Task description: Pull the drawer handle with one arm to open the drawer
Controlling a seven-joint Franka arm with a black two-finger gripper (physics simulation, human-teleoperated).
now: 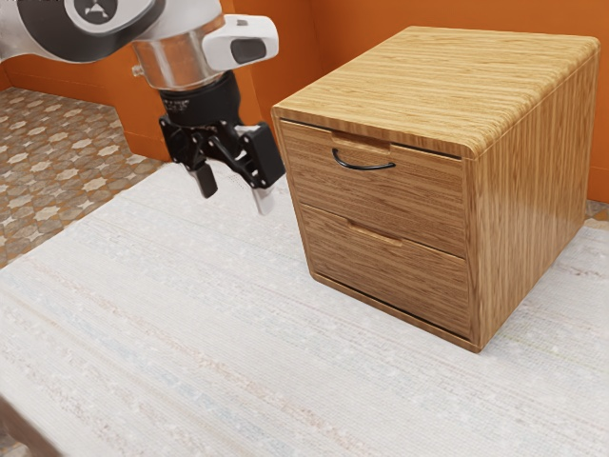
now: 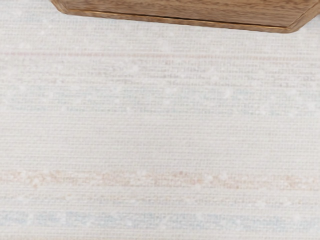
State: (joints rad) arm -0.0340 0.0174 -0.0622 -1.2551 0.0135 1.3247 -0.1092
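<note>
My open, empty gripper (image 1: 234,193) hung near the top drawer (image 1: 381,190); I judged its thin handle (image 1: 363,167) stiff, best pinched mid-span.

- A home-like room, drawn by a simulator rather than photographed.
- An orange wall (image 1: 381,19), flat and warm in tone, runs along the back.
- The floor (image 1: 57,152) has ornate patterned tiles in brown and cream, as in a hallway or living room.
- A pale woven tabletop (image 1: 190,333), like cloth with faint coloured stripes, fills the foreground.
- A small wooden cabinet (image 1: 447,76) of light grained timber, household furniture, stands on it.
</note>
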